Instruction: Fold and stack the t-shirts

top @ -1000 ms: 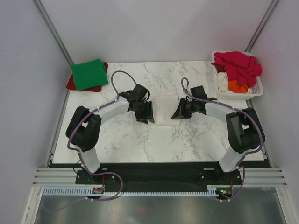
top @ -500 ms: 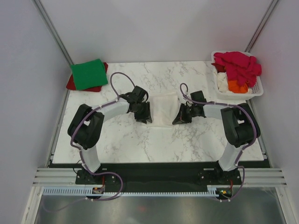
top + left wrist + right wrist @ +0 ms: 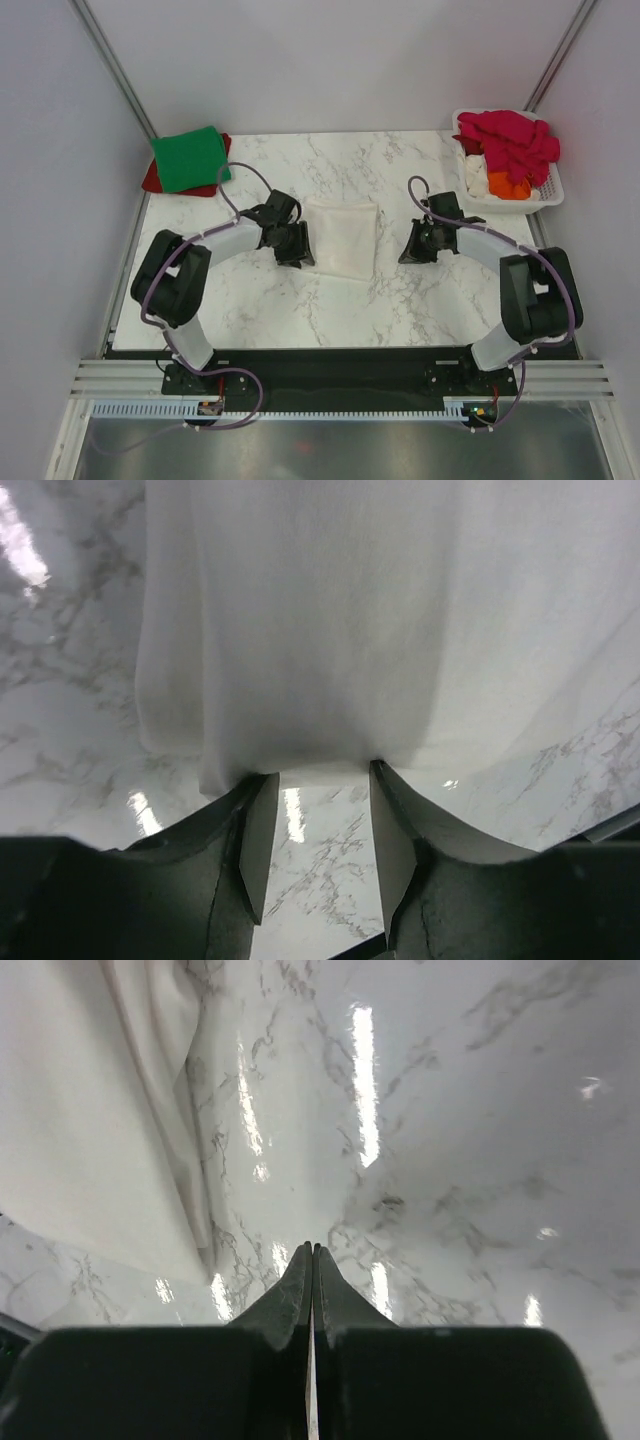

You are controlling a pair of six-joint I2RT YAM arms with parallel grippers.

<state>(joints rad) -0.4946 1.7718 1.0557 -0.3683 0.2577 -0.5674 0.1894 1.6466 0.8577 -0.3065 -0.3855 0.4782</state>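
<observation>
A white t-shirt (image 3: pixel 341 236) lies folded into a flat rectangle on the middle of the marble table (image 3: pixel 400 300). My left gripper (image 3: pixel 299 250) is open at its left edge; in the left wrist view its fingertips (image 3: pixel 262 780) touch the hem of the white t-shirt (image 3: pixel 380 620), with only bare marble between the jaws. My right gripper (image 3: pixel 407 256) is shut and empty, a little to the right of the shirt. In the right wrist view the right gripper (image 3: pixel 313 1248) rests low over the marble, with the shirt (image 3: pixel 80 1110) at the left. A folded green t-shirt (image 3: pixel 190 158) lies on a red one (image 3: pixel 149 180) at the far left.
A white slatted basket (image 3: pixel 548 190) stands at the far right corner, holding crumpled magenta (image 3: pixel 510 140), orange (image 3: pixel 510 186) and white (image 3: pixel 477 176) cloth. Grey walls and frame posts close in the table's sides.
Both grippers have drawn outward from the white shirt, the right one farther. The shirt now lies wider and flatter.
</observation>
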